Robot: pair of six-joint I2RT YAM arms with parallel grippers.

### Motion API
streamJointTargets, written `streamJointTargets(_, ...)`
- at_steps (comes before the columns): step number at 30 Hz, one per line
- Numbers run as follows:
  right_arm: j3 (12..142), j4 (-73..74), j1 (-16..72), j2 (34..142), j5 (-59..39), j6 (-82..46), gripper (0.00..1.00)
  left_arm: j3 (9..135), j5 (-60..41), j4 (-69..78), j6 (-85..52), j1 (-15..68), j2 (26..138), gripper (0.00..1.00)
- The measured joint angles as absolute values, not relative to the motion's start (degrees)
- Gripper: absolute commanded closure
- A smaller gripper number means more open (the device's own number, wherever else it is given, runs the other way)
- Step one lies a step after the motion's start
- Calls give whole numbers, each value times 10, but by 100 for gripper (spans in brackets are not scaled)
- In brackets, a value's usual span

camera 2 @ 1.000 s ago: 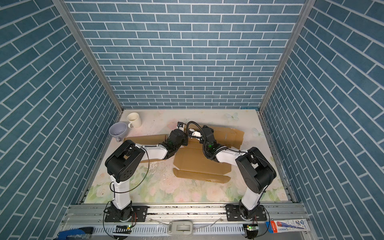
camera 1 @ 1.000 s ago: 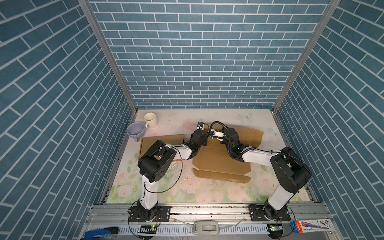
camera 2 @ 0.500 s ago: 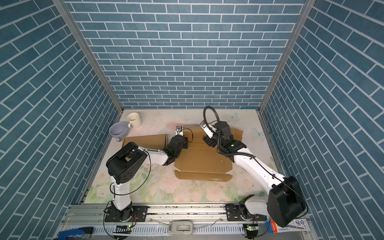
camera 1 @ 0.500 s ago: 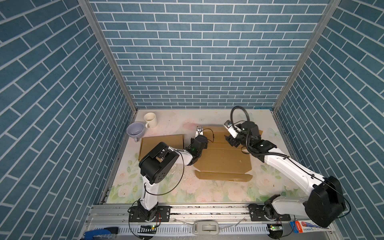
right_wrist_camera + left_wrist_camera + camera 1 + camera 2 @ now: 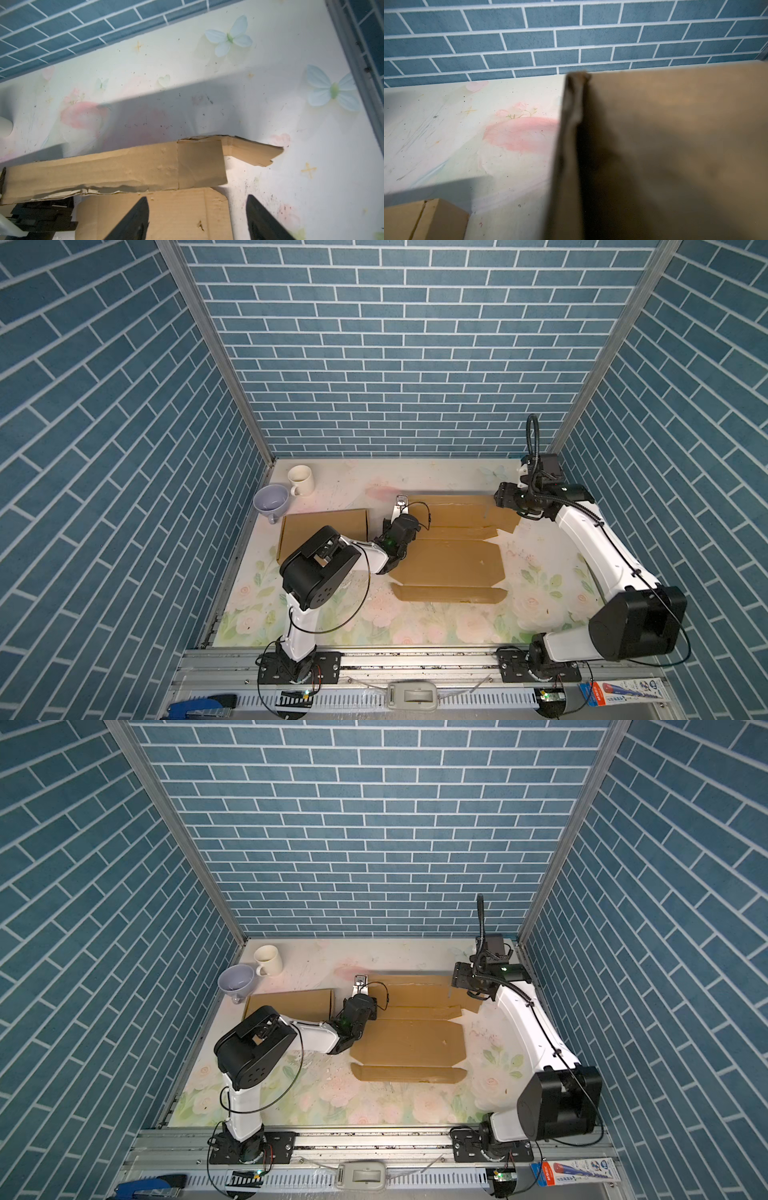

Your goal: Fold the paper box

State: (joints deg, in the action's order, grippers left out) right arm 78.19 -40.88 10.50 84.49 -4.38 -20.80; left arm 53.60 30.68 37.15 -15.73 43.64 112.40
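Observation:
The brown paper box lies unfolded in the middle of the table in both top views. Its back panel is tilted up a little. My left gripper sits at that panel's left end. In the left wrist view a raised cardboard edge runs down to where the jaws are hidden; the gripper is shut on it. My right gripper hangs open above the box's back right corner, with nothing between its fingers.
A second cardboard box, folded up, lies left of the box, under my left arm. A cream mug and a lilac cup stand in the back left corner. The side wall is close behind my right gripper.
My right gripper has let go at the box's back middle, opened, and swung out to the back right corner. The left gripper has stayed shut at the box's left edge.

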Motion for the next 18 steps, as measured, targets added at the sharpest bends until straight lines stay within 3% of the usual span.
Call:
streamJointTargets(12, 845, -433, 106, 933, -101, -222, 28, 536, 325, 378, -140, 442, 1130, 100)
streamJointTargets(18, 845, -426, 106, 972, -145, -240, 39, 536, 334, 383, -133, 446, 1132, 100)
